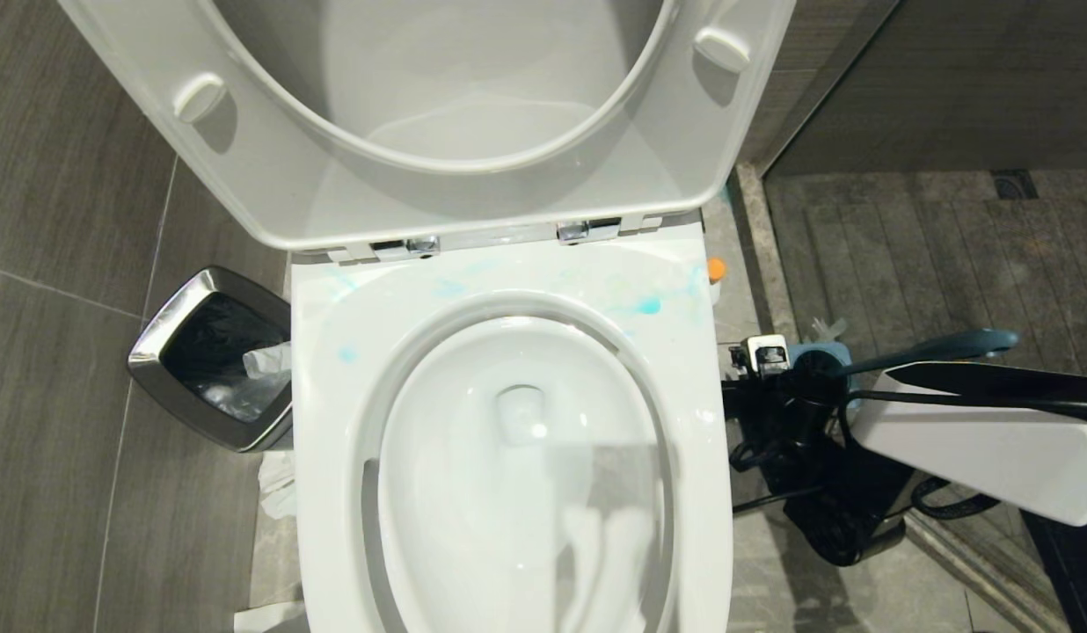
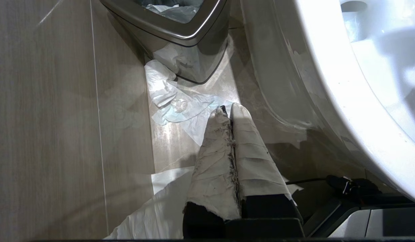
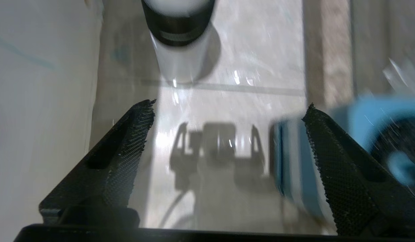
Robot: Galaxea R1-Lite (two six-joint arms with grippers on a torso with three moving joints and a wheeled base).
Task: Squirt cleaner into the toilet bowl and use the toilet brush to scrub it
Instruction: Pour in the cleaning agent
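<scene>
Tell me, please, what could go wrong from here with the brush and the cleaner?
The right gripper is open over the floor beside the blue holder; it could knock the holder or miss the cleaner bottle. Cleaner sits on the toilet bowl's rim, so scrubbing inside may leave it behind.

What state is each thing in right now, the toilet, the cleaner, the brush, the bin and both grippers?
toilet bowl: seat and lid raised, water in the bottom.
cleaner: blue smears and drops on the rim near the hinges.
toilet brush: in its holder on the floor right of the toilet, not held.
bin: open, lined, paper inside.
left gripper: shut, empty, low by the floor.
right gripper: open, empty, beside the holder.
</scene>
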